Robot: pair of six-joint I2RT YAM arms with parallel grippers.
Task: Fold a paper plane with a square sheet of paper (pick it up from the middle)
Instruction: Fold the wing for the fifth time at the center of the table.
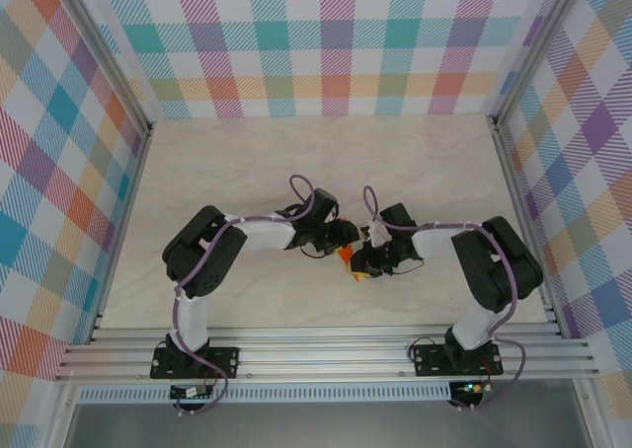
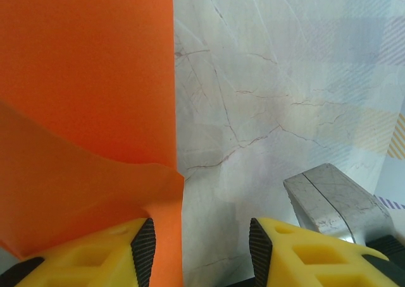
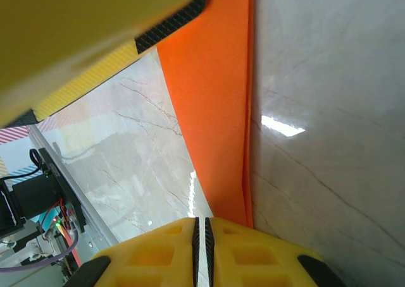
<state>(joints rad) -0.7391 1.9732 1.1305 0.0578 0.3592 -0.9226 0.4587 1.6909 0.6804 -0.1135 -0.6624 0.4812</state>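
Observation:
The orange sheet of paper [image 1: 347, 260] is folded into layers and sits between the two arms at mid-table. In the left wrist view the folded sheet of paper [image 2: 82, 110] covers the left half, and a narrow strip runs down along the inner face of the left pad. My left gripper [image 2: 196, 252] is open, with bare table across most of the gap. My right gripper [image 3: 202, 236] is shut with nothing between its pads. The tapered, layered paper [image 3: 215, 110] ends against the outside of its right finger. The left gripper's finger [image 3: 95, 40] rests over the paper's far end.
The marbled tabletop [image 1: 326, 162] is ringed by plaid walls [image 1: 59, 172]. An aluminium rail [image 1: 326, 354] carries the arm bases at the near edge. A grey reflective part of the right arm stands right of my left gripper. Frame rail and wiring [image 3: 44, 198] lie beyond the paper.

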